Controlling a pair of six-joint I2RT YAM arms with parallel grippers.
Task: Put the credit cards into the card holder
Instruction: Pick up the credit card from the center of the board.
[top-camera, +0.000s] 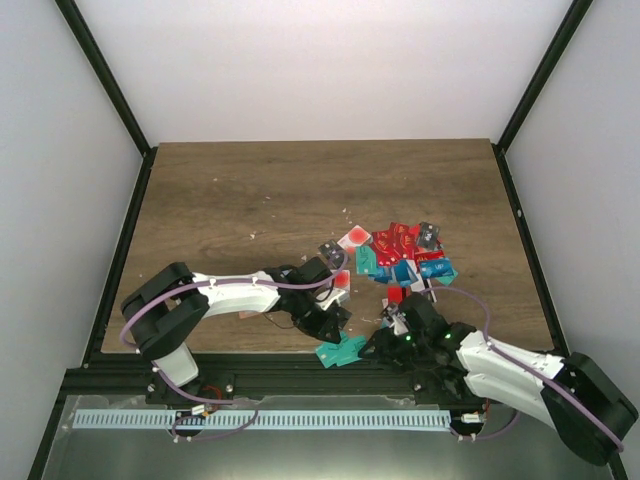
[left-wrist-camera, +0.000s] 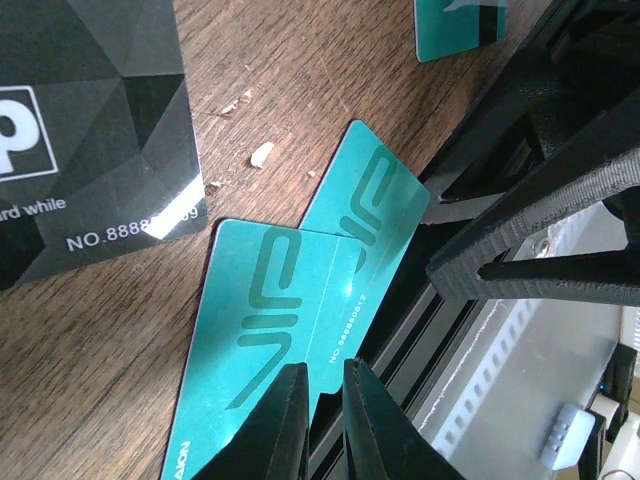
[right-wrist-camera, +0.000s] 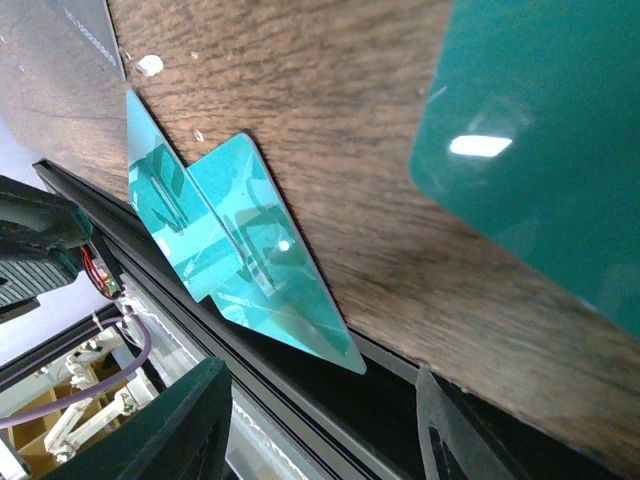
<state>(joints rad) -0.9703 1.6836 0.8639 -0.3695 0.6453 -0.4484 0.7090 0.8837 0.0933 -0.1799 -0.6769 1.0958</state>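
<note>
Two overlapping teal VIP cards (top-camera: 340, 352) lie at the table's front edge, their corners hanging over it; they also show in the left wrist view (left-wrist-camera: 300, 300) and the right wrist view (right-wrist-camera: 250, 260). My left gripper (top-camera: 335, 318) hangs just over their near edge, its jaws (left-wrist-camera: 322, 420) almost together with nothing between them. My right gripper (top-camera: 378, 345) is open, and the cards' overhanging corner lies between its fingers (right-wrist-camera: 320, 430). A heap of red, teal, blue and black cards (top-camera: 405, 250) lies further back. A salmon-pink flat piece (top-camera: 341, 280) shows by my left wrist; I cannot tell whether it is the card holder.
A black card (left-wrist-camera: 90, 130) lies behind the teal pair, and another teal card (left-wrist-camera: 455, 25) lies beyond them. A large teal card (right-wrist-camera: 540, 140) fills the right wrist view's upper right. The black frame rail (top-camera: 300, 375) runs along the table's front edge. Small white crumbs (left-wrist-camera: 262, 152) dot the wood.
</note>
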